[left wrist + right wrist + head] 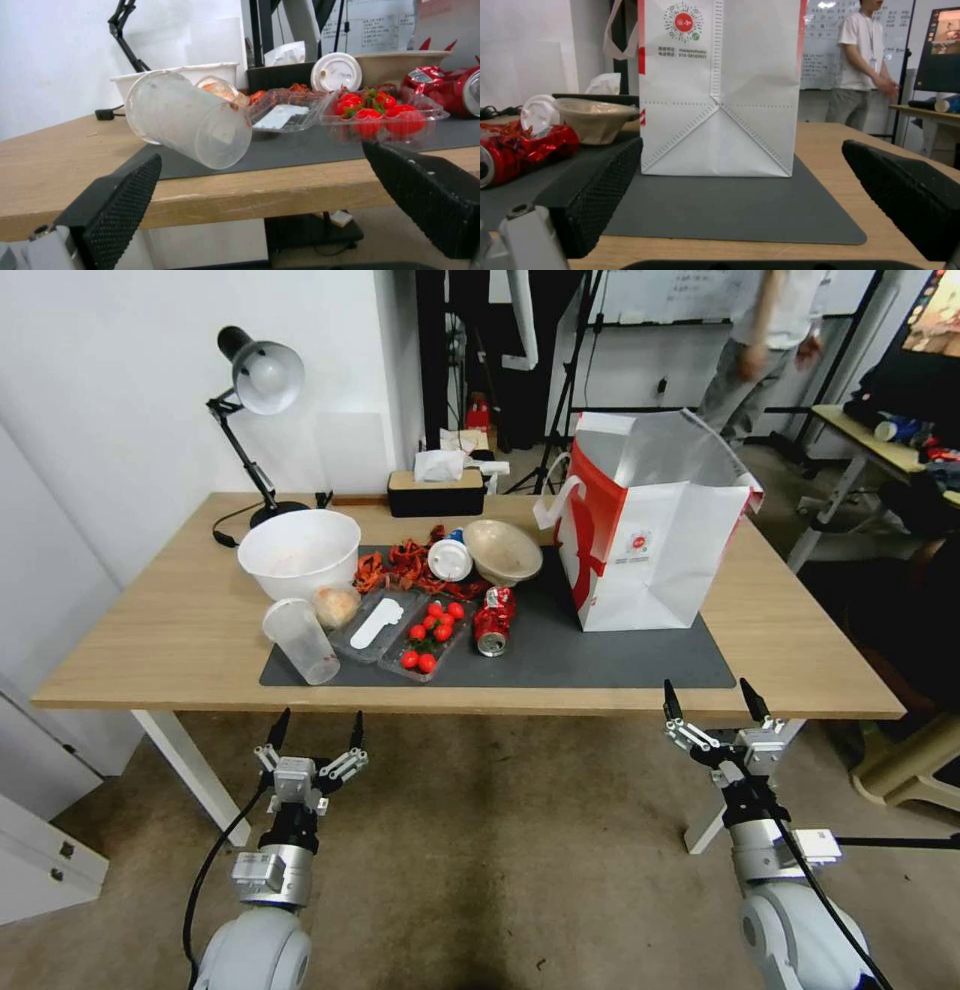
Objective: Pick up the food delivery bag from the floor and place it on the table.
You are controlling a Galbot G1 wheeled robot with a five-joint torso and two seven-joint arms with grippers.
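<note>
The food delivery bag (650,540) stands upright on the dark grey mat at the right of the table (130,640), its top open and foil lining showing; the right wrist view shows its white side with the round red logo (720,86). My right gripper (712,702) hangs open just in front of the table's front edge, below and in front of the bag, with nothing between its fingers (595,195). My left gripper (316,732) is open too, low before the table's front left part, facing a tipped plastic cup. The floor (500,850) lies beneath both arms.
A white bowl stands on the bare wood left of the mat; on the mat's left half lie a tipped clear cup (187,118), a tray of tomatoes (382,114), a crushed red can (494,620) and a beige bowl (594,118). A desk lamp (262,380) and tissue box (436,490) stand at the back.
</note>
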